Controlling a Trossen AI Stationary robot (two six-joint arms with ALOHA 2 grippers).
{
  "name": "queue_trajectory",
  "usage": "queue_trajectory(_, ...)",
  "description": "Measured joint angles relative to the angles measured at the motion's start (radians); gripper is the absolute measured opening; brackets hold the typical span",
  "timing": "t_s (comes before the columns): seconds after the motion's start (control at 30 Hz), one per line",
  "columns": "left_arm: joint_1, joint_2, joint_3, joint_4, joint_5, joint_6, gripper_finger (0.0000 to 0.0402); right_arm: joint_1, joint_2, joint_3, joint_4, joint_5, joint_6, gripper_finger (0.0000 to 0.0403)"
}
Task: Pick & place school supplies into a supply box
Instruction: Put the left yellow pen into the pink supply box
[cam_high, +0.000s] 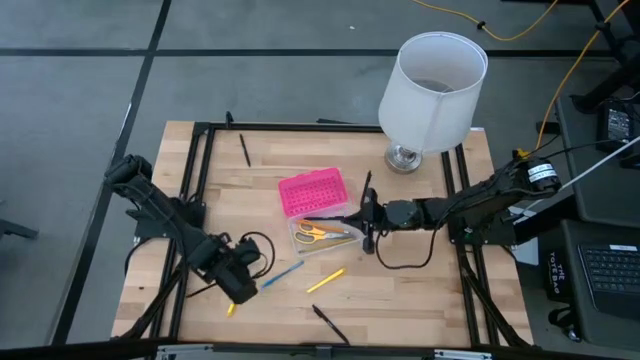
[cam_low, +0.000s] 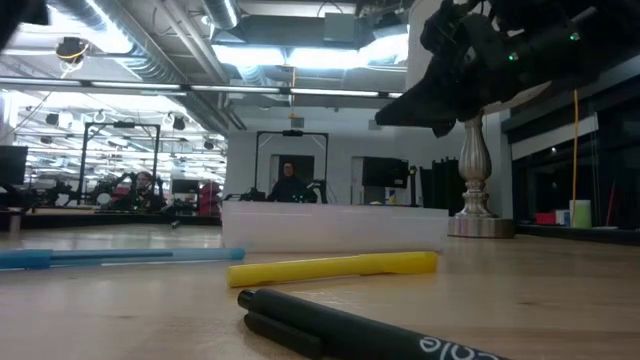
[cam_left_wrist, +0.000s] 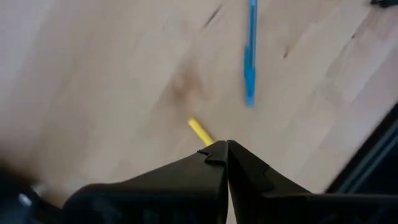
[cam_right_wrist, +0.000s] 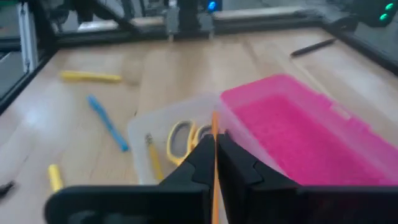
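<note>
The supply box lies open mid-table, its pink lid (cam_high: 312, 192) turned back and its clear base (cam_high: 322, 240) holding yellow-handled scissors (cam_right_wrist: 181, 138) and a yellow pencil (cam_right_wrist: 153, 163). My right gripper (cam_right_wrist: 216, 144) reaches in from the right, over the base's right end, shut above a thin orange pencil (cam_right_wrist: 214, 124). My left gripper (cam_left_wrist: 227, 148) hangs shut, pointing down, over the table's near left, above a short yellow piece (cam_left_wrist: 199, 130). On the wood near the box lie a blue pen (cam_high: 282, 275), a yellow marker (cam_high: 325, 280) and a black pen (cam_high: 330, 322). My right gripper holds nothing between its two fingers. The orange pencil lies in the clear base, below the fingers. The fingers come from the table's right, slanting a little downward.
A white lamp (cam_high: 432, 88) on a metal foot stands at the far right. Another black pen (cam_high: 245, 150) lies at the far left. Black frame bars (cam_high: 190, 200) run along the table's edges. Open wood lies between the box and the near edge.
</note>
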Motion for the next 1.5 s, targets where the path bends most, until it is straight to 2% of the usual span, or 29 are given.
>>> queue_trajectory(0.17, -0.061, 0.001, 0.000, 0.000, 0.035, -0.181, 0.0003, 0.028, 0.036, 0.000, 0.011, 0.005, 0.007, 0.0006)
queue_trajectory(0.33, -0.112, 0.001, -0.007, 0.003, 0.069, -0.322, 0.0004, 0.039, 0.066, 0.000, 0.013, 0.005, 0.032, 0.0028)
queue_trajectory(0.5, -0.157, 0.001, -0.031, 0.015, 0.067, -0.382, 0.0004, 0.039, 0.086, 0.000, 0.014, -0.001, 0.052, 0.0036)
queue_trajectory(0.67, -0.185, 0.001, -0.039, 0.015, 0.041, -0.434, 0.0004, 0.051, 0.092, 0.000, 0.015, -0.073, 0.051, 0.0036)
queue_trajectory(0.8, -0.195, 0.001, -0.039, 0.014, -0.006, -0.525, 0.0004, 0.073, 0.092, 0.000, 0.021, -0.074, 0.022, 0.0037)
queue_trajectory(1.1, -0.195, 0.038, -0.039, 0.009, 0.000, -0.607, 0.0005, 0.085, 0.092, 0.000, 0.074, -0.076, -0.001, 0.0037)
queue_trajectory(1.23, -0.195, 0.106, -0.040, 0.008, 0.062, -0.676, 0.0022, 0.085, 0.092, 0.000, 0.078, -0.089, 0.000, 0.0037)
queue_trajectory(1.4, -0.195, 0.177, -0.040, 0.021, 0.163, -0.688, 0.0065, 0.085, 0.092, 0.000, 0.080, -0.093, 0.000, 0.0037)
queue_trajectory(1.5, -0.195, 0.197, -0.040, 0.053, 0.167, -0.688, 0.0094, 0.085, 0.092, 0.000, 0.081, -0.093, 0.000, 0.0037)
